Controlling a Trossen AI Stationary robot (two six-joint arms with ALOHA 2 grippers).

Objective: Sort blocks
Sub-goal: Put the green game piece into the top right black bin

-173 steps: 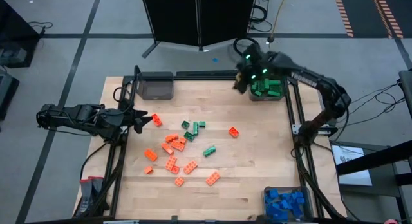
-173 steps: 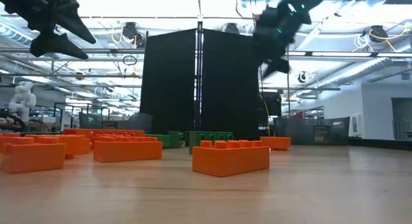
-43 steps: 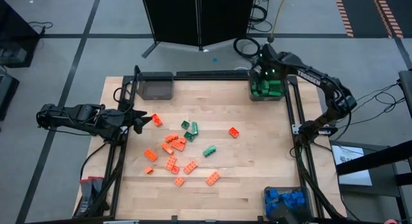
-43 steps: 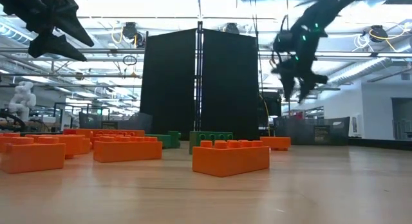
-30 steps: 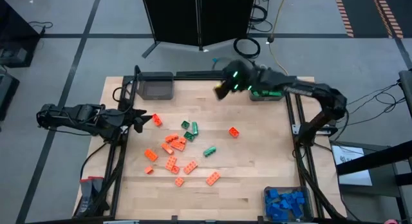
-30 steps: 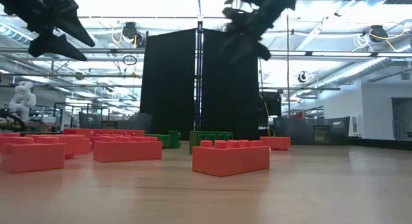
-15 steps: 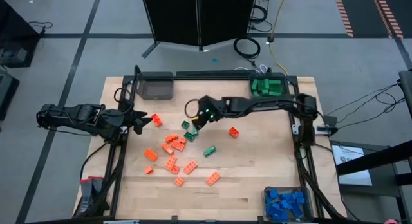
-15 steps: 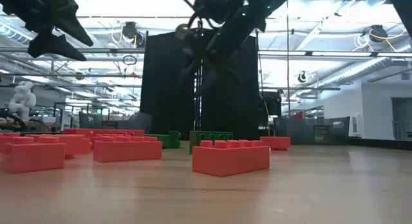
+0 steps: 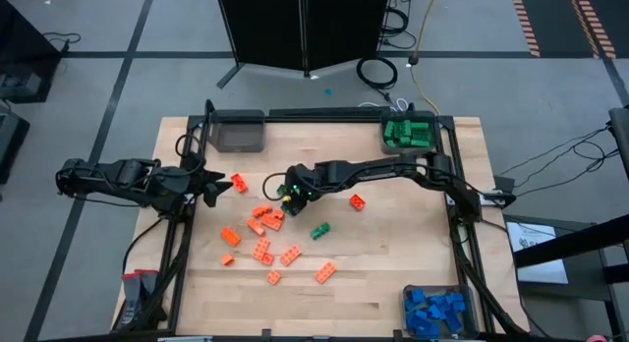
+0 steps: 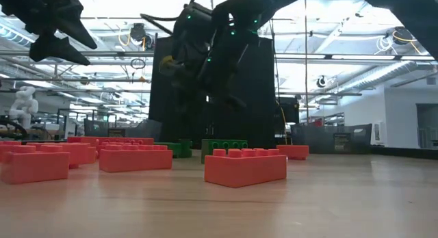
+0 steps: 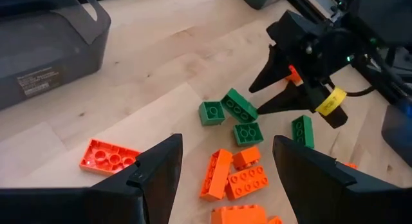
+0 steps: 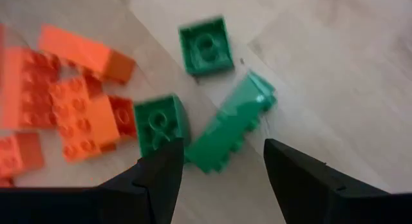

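- Since the earlier high view, the right gripper (image 9: 286,193) has swung from the green bin (image 9: 409,134) at upper right to the frame's middle; its fingers stand open and empty over a tilted green oblong block (image 12: 228,131).
- Green square blocks (image 12: 159,124) lie just beside; closing could catch one or nudge the orange blocks (image 9: 265,217).
- Left gripper (image 9: 218,186) waits open at the left.
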